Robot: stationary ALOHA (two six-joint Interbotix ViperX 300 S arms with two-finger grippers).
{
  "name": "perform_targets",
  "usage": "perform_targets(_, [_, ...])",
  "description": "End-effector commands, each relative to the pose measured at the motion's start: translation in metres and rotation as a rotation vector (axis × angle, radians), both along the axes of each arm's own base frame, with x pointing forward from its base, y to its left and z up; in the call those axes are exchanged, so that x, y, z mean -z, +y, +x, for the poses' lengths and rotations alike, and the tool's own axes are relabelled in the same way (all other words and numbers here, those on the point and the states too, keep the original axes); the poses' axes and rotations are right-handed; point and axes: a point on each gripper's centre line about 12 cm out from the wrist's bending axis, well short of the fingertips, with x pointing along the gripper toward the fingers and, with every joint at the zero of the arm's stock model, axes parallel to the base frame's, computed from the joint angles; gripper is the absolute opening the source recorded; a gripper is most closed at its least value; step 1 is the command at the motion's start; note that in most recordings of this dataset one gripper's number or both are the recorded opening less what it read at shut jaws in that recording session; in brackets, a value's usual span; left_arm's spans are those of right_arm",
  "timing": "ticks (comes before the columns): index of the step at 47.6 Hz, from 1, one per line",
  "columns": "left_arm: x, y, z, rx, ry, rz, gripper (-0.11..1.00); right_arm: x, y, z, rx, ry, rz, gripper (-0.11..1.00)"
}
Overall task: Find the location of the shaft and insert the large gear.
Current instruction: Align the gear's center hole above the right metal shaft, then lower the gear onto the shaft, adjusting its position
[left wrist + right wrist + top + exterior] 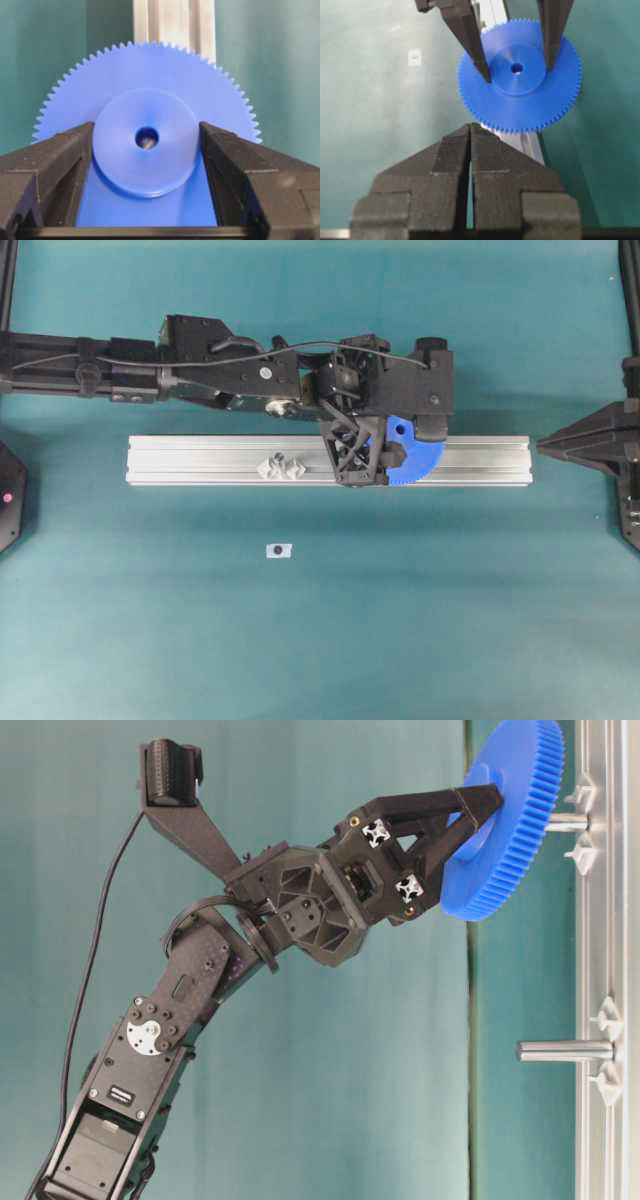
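left claw (478, 812): grasping the large gear (505, 820) by its hub, over the rail (200, 460)
right claw (471, 131): clenched, apart at the table (320, 640) edge
shaft (566, 822): tip at the gear's hole

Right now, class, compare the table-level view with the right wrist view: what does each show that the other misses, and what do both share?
Only the table-level view shows two metal pegs standing out from the rail, with the blue gear's hole lined up at one peg's tip.

Only the right wrist view shows the right gripper shut and empty, plus a small white tag on the mat.

Both show the left gripper holding the gear by its hub.
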Motion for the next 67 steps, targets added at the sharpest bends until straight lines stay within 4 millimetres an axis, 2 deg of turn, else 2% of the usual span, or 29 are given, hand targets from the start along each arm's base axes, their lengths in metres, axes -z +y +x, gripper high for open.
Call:
perform_targets(1, [-0.012, 0.000, 0.000, 0.000, -0.021, 0.004, 0.71, -0.005, -0.001, 0.002, 0.007, -0.016, 0.007, 0.01])
perform_targets(18, [-0.012, 0.000, -0.005, -0.002, 0.018, -0.001, 0.71, -0.005, -0.001, 0.002, 0.007, -0.016, 0.007, 0.01])
perform_targets(37, [-0.023, -0.001, -0.011, -0.002, 0.047, -0.003, 0.71, -0.004, -0.001, 0.002, 0.007, -0.013, 0.008, 0.01])
perform_targets(44, [-0.030, 0.000, -0.007, 0.002, 0.040, 0.002, 0.71, -0.004, -0.001, 0.002, 0.007, -0.013, 0.008, 0.01])
perform_targets(48, [-0.026, 0.000, -0.003, 0.002, 0.054, 0.001, 0.72, -0.004, -0.001, 0.002, 0.007, -0.013, 0.008, 0.01])
perform_targets(58, [-0.024, 0.001, 0.002, 0.000, 0.084, -0.004, 0.84, -0.004, -0.001, 0.002, 0.007, -0.014, 0.007, 0.01])
perform_targets(67, [-0.028, 0.003, 0.010, 0.005, 0.067, 0.005, 0.84, -0.003, 0.000, 0.000, 0.007, -0.017, 0.007, 0.01])
